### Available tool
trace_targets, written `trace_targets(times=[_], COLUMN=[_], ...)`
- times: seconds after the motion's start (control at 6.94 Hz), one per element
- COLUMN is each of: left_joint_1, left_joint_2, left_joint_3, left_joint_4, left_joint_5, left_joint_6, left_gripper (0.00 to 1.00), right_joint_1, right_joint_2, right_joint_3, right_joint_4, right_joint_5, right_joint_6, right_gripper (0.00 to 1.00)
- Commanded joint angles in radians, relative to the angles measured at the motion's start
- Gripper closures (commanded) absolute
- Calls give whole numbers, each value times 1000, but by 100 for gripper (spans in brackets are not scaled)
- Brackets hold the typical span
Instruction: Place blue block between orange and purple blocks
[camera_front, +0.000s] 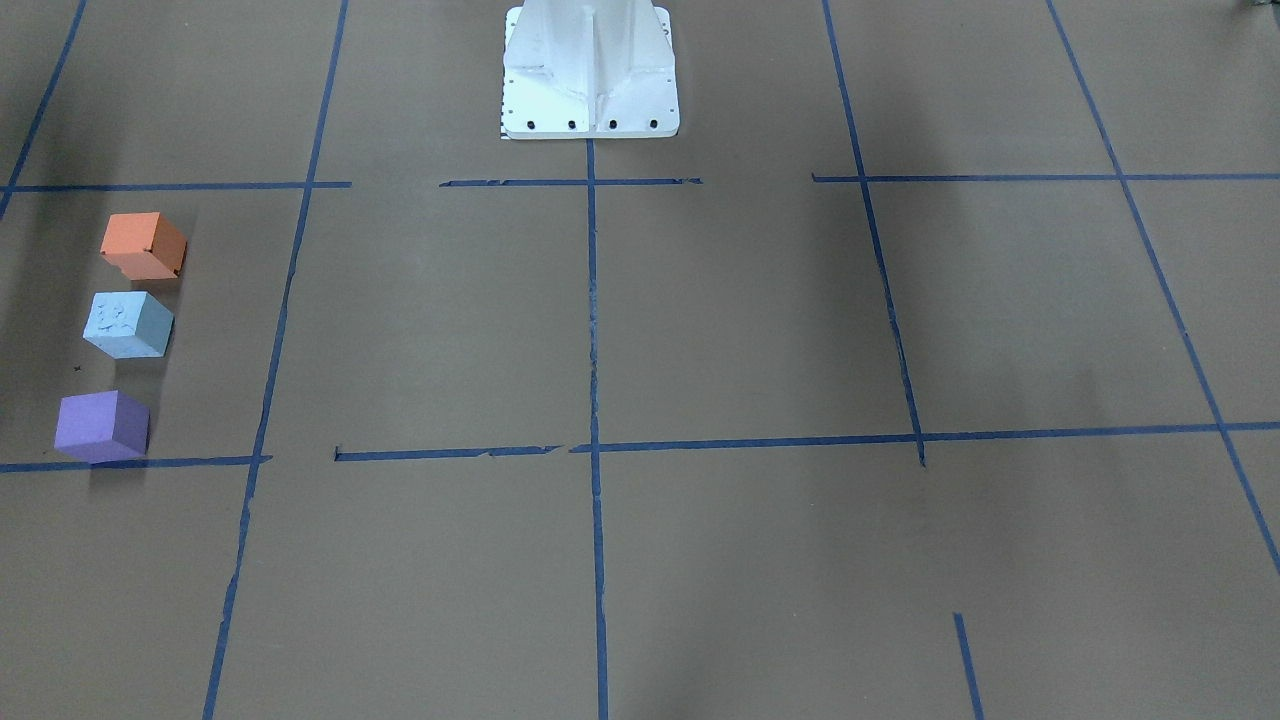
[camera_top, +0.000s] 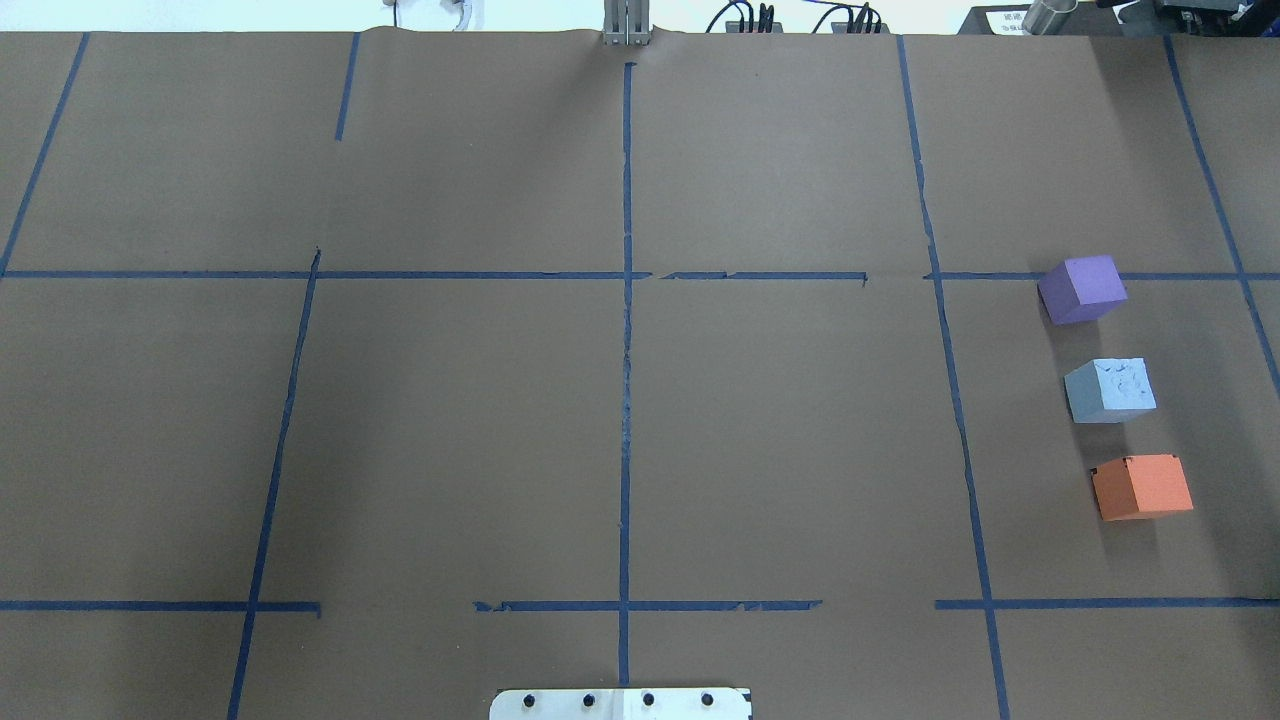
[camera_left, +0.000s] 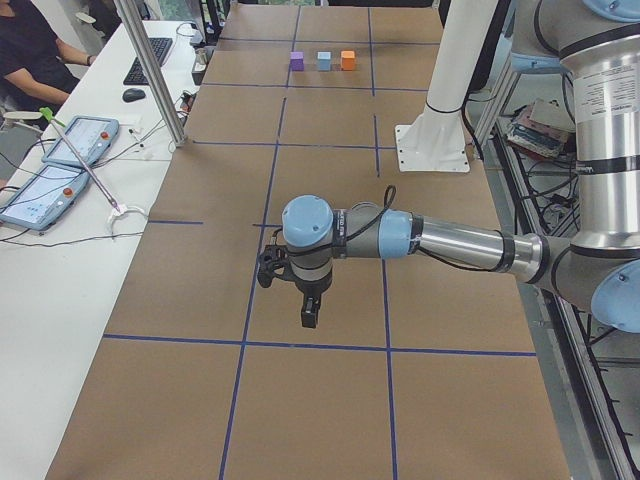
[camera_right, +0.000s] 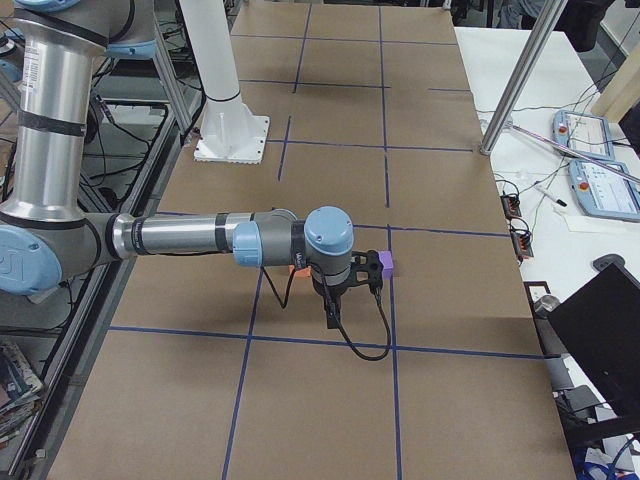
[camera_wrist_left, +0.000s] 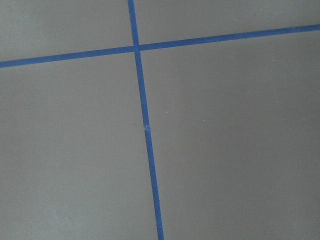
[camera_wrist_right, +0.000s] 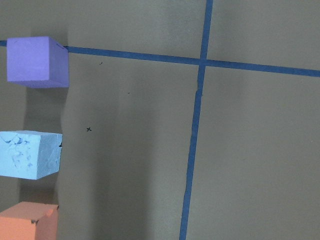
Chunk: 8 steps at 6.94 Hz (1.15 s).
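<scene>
Overhead exterior: blue block between orange block and purple block, frame right.
Exterior right: right tool near these blocks; its opening cannot be told.

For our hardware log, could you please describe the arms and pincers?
The left arm and right arm are silver tubes with grey joints and light-blue caps. The left pincer and right pincer are black; a black cable loops at each wrist.

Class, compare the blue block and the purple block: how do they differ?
The blue block has a pitted, scuffed top; the purple block looks smooth. Blue sits mid-row, next to the orange block; purple sits at the row's end, by a tape line. Both are cubes of similar size.
</scene>
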Motion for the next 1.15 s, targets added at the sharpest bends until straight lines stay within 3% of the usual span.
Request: trace_targets(times=[0.0,0.58,1.01], left_joint_1=[2,0,2], left_joint_2=[-4,5,6], left_joint_3=[-18,-12,1], left_joint_4=[12,-1,-58], left_joint_5=[1,13,87], left_joint_6=[-7,-1,-5], left_gripper=[0,0,0], right_joint_1=[-6,-9,-10], right_joint_2=[-4,-5,-4], right_joint_3=[-3,-7,-7], right_joint_4=[3,8,8], right_joint_5=[-4,-30,-62], right_joint_6=[-3,-15,-15], right_gripper=[0,0,0])
